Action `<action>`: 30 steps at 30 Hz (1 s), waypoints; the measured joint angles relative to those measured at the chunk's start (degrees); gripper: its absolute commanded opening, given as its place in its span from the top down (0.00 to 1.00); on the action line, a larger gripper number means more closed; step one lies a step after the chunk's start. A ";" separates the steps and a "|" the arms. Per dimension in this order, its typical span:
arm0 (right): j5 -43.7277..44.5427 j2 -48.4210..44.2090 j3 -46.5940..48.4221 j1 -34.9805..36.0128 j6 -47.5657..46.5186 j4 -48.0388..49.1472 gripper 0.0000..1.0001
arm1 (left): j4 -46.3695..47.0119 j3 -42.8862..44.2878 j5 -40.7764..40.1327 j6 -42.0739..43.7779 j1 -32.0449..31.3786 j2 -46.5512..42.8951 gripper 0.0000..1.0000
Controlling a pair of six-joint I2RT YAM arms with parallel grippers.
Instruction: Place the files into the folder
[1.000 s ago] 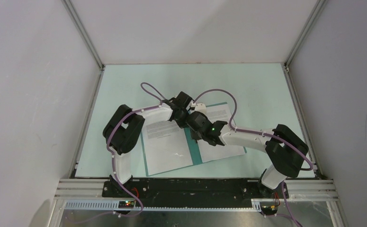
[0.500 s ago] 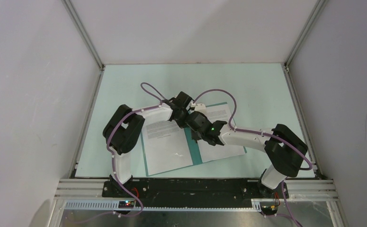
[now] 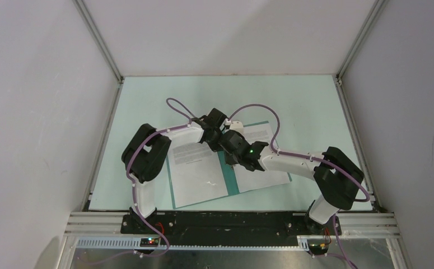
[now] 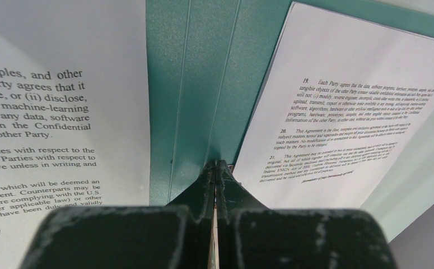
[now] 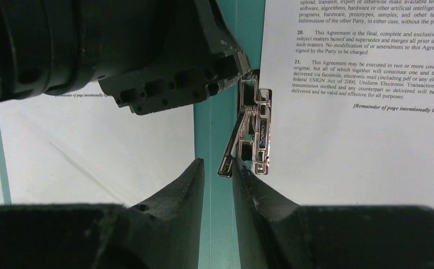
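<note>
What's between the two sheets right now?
The folder spine, bare teal, with the metal clip at the edge of the right sheet. The shut left gripper is over that strip too. The right wrist view shows it best.

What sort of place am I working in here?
Probably a lab robot test cell, not an office: blank white walls in aluminium framing, two arms bolted to a rail at the table edge, one folder with files laid out.
</note>
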 measured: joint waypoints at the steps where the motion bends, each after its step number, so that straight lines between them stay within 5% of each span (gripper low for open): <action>1: 0.02 0.02 0.20 -0.04 0.09 0.02 0.72 | 0.00 0.00 0.00 0.00 0.00 0.02 1.00; 15: 0.68 2.03 2.03 -0.22 0.52 -1.88 0.75 | 0.00 0.04 0.26 0.00 0.11 0.09 1.00; 30: 2.34 2.21 2.16 -0.09 1.46 -4.85 0.89 | 0.00 0.04 0.68 0.00 0.31 0.17 1.00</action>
